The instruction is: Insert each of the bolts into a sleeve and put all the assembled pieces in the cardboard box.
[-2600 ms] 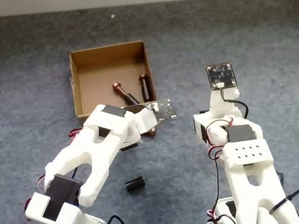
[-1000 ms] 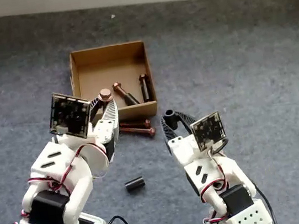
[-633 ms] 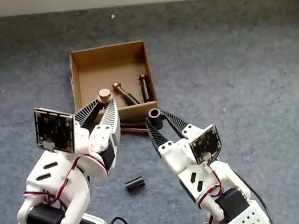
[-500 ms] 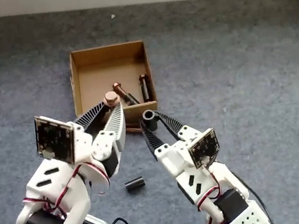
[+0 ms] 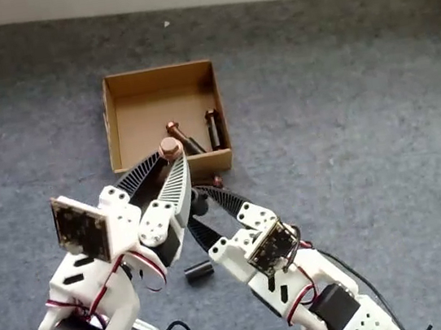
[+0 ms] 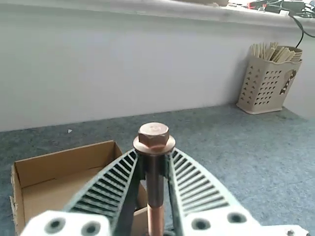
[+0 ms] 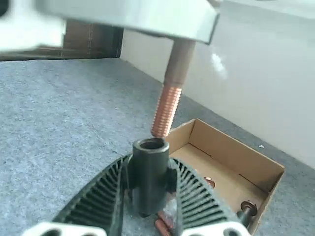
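My left gripper [image 5: 169, 159] is shut on a copper bolt [image 5: 170, 147], held upright with its hex head [image 6: 153, 137] on top. My right gripper [image 5: 199, 209] is shut on a black sleeve [image 7: 149, 169], held upright just under the left gripper. The bolt's threaded end [image 7: 165, 112] hangs right above the sleeve's open mouth, close to touching. Beyond both stands the cardboard box [image 5: 118, 114] with two assembled pieces [image 5: 187, 139] [image 5: 214, 129] inside. A second black sleeve [image 5: 198, 271] lies on the carpet between the arms.
Another copper bolt [image 5: 216, 181] lies on the grey carpet by the box's near wall, mostly hidden by the grippers. In the left wrist view a beige slotted holder [image 6: 268, 78] with sticks stands by the white wall.
The left arm came up off the carpet with the bolt upright. The right arm swung left with the sleeve and now holds it under the bolt's tip.
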Action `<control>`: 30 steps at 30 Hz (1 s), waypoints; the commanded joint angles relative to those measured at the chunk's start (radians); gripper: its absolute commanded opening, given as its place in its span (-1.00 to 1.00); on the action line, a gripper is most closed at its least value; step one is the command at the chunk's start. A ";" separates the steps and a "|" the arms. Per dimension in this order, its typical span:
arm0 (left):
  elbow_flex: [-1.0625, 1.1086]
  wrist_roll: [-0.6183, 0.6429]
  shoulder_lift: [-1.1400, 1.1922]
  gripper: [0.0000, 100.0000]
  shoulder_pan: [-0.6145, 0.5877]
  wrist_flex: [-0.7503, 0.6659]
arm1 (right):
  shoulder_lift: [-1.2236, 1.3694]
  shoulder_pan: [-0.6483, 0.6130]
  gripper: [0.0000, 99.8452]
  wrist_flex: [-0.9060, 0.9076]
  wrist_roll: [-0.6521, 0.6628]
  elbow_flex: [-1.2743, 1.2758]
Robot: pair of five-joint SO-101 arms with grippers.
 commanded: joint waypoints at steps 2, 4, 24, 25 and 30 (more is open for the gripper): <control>0.001 0.014 -0.082 -0.99 0.018 -0.037 | -0.022 -0.012 -0.99 -0.033 0.014 0.101; 0.012 0.011 -0.091 -0.99 0.048 -0.035 | -0.022 -0.012 -0.99 -0.033 0.014 0.101; 0.061 0.008 -0.101 -0.99 0.064 0.063 | -0.022 0.036 -0.99 -0.030 -0.011 0.091; 0.062 0.008 -0.101 -0.99 0.064 0.063 | -0.022 0.038 -0.99 -0.030 -0.038 0.091; 0.101 -0.006 -0.101 -0.99 0.065 0.061 | -0.022 0.038 -0.99 -0.028 -0.075 0.091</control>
